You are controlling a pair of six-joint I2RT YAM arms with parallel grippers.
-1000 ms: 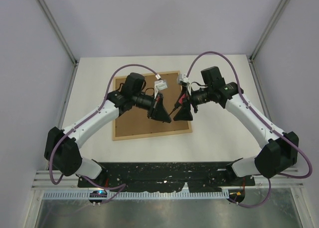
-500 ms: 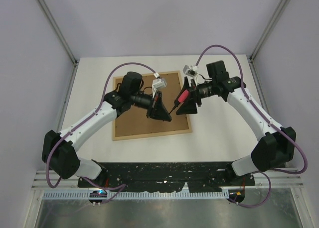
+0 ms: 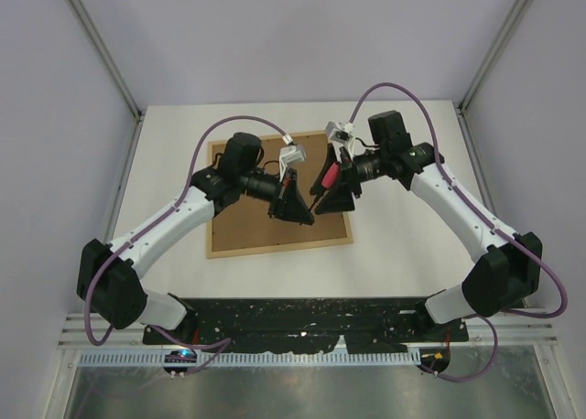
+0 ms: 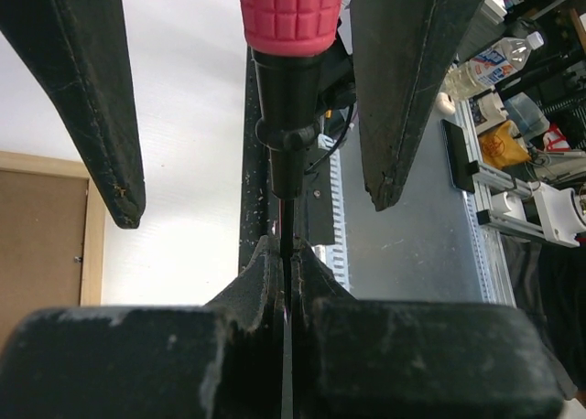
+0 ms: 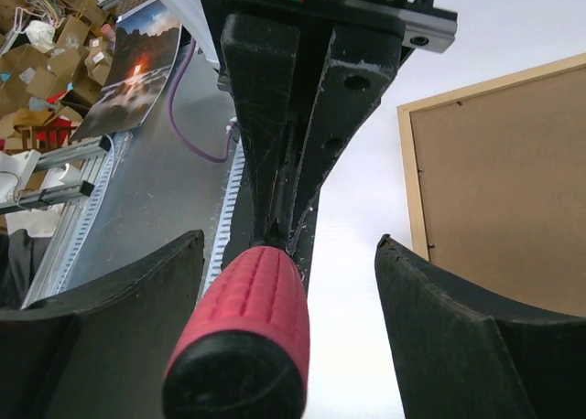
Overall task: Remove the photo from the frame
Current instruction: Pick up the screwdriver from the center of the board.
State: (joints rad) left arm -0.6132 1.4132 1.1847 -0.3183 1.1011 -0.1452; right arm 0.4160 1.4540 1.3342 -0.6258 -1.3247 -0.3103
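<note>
Mid-handover above the light-wood picture frame, left gripper clamps a red-handled screwdriver by its shaft; right gripper, jaws apart, must next grasp its handle.

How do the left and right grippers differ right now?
The left gripper has its fingers shut; the right gripper has its fingers wide apart. The left gripper clamps the screwdriver by its thin shaft; the right gripper only straddles the red handle, with gaps on both sides, gripping nothing. Shared: they face each other tip to tip on the same tool, above the frame and its brown back.
</note>
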